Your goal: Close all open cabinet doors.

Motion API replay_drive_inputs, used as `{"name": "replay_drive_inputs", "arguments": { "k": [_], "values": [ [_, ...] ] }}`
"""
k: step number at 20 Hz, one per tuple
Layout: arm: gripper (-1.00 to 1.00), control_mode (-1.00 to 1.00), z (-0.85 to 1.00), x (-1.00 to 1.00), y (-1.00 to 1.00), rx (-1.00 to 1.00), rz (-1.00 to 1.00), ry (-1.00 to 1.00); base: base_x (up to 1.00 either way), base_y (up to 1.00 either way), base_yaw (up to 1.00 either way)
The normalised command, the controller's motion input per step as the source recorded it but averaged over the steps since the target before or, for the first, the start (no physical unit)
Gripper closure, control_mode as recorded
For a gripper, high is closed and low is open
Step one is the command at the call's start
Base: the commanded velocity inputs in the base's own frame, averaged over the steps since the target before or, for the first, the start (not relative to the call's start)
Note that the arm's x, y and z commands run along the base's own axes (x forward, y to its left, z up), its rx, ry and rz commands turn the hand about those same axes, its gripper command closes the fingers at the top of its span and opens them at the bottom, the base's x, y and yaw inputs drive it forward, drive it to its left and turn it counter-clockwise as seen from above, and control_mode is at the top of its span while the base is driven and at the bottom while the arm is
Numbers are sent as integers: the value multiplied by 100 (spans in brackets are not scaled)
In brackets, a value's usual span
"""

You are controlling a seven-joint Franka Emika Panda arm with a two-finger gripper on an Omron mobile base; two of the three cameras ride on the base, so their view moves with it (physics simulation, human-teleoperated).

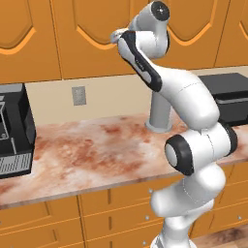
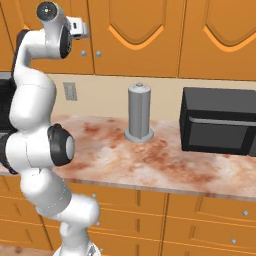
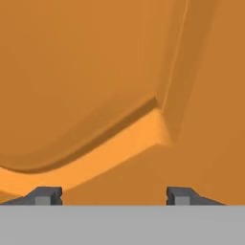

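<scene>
End effector (image 3: 109,195) — fingers spread — faces cabinet door (image 3: 95,86) close up.

Four cabinet doors (image 2: 135,30) — one microwave (image 2: 220,120) — one canister (image 2: 139,112)

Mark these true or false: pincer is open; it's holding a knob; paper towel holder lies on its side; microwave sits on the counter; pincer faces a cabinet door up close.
1. The pincer is open. True: its tips stand apart.
2. It grips a knob. False: nothing is between the tips.
3. The paper towel holder lies on its side. False: it stands upright.
4. The microwave sits on the counter. True.
5. The pincer faces a cabinet door up close. True.
</scene>
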Motion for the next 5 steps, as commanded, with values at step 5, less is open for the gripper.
{"name": "replay_drive_inputs", "arguments": {
  "k": [5],
  "values": [
    [-100,-100,-35,-31,-11,11,1,-2,0,0,0]
  ]
}}
